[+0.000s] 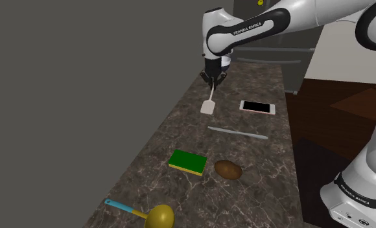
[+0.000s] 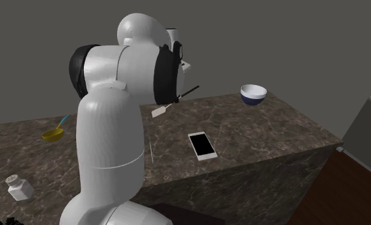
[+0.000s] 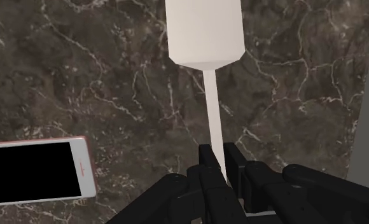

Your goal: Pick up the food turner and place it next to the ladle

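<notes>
Gripper (image 3: 216, 156) pinched on white turner (image 3: 204, 32) handle, blade hanging just above counter (image 3: 81, 76) near phone (image 3: 30, 170); pick looks done; carry to yellow ladle (image 1: 159, 217), well apart down the counter, and set-down remain.

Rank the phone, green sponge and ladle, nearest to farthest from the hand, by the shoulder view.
From the hand:
1. Phone, just toward the shoulder view's right.
2. Green sponge, farther toward the camera.
3. Ladle, at the view's bottom edge.

Shoulder view: looks down along the counter (image 1: 258, 168), arm (image 1: 368, 175) rooted at 5 o'clock. Second exterior: sits close behind that arm. Wrist: stares down, near. Shares phone (image 1: 257, 107) everywhere.
</notes>
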### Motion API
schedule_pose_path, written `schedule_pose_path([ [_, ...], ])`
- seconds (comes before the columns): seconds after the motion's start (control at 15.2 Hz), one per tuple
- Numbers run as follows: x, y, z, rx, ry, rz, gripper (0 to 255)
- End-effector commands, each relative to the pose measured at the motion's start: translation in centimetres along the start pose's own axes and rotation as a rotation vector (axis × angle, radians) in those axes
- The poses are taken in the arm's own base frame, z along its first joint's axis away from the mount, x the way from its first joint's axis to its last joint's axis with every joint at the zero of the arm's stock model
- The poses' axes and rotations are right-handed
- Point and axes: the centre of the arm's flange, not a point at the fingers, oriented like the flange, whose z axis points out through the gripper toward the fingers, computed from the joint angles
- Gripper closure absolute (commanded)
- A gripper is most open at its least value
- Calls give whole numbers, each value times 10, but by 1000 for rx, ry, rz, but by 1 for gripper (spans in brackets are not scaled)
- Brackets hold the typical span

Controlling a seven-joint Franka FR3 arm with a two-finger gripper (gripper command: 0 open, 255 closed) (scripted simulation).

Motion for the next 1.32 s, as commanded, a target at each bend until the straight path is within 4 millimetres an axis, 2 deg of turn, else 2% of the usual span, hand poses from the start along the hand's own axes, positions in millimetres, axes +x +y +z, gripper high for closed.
schedule_pose_path([
  [0.0,-13,2,-5,0,0,0,255],
  [1.25,-258,50,-22,0,0,0,255],
])
